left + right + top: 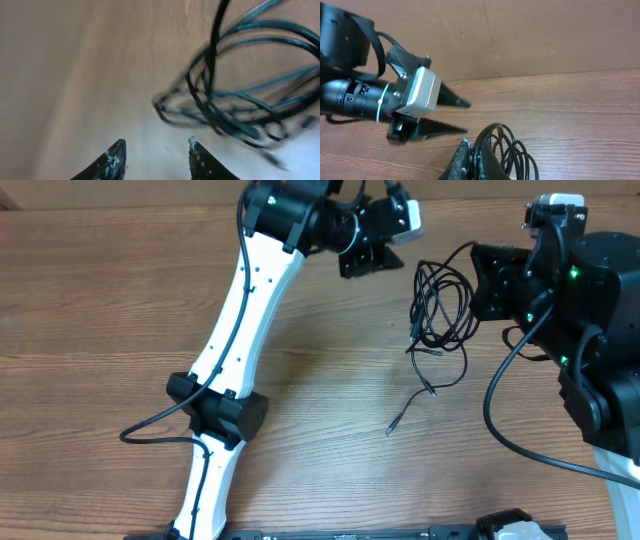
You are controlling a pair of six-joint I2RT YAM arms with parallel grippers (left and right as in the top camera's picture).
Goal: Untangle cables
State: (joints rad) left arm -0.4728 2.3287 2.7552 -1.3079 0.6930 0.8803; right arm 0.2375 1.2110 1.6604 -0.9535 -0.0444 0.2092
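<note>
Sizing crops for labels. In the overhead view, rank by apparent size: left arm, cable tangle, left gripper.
1. left arm: largest, though it is raised nearer the camera.
2. cable tangle: counting its trailing strand.
3. left gripper: smallest, despite also being raised.

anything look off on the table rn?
Nothing damaged or spilled. The cables are a tangled coil pinched in the shut right gripper, loose ends trailing across the table; left gripper is open beside them, empty.
</note>
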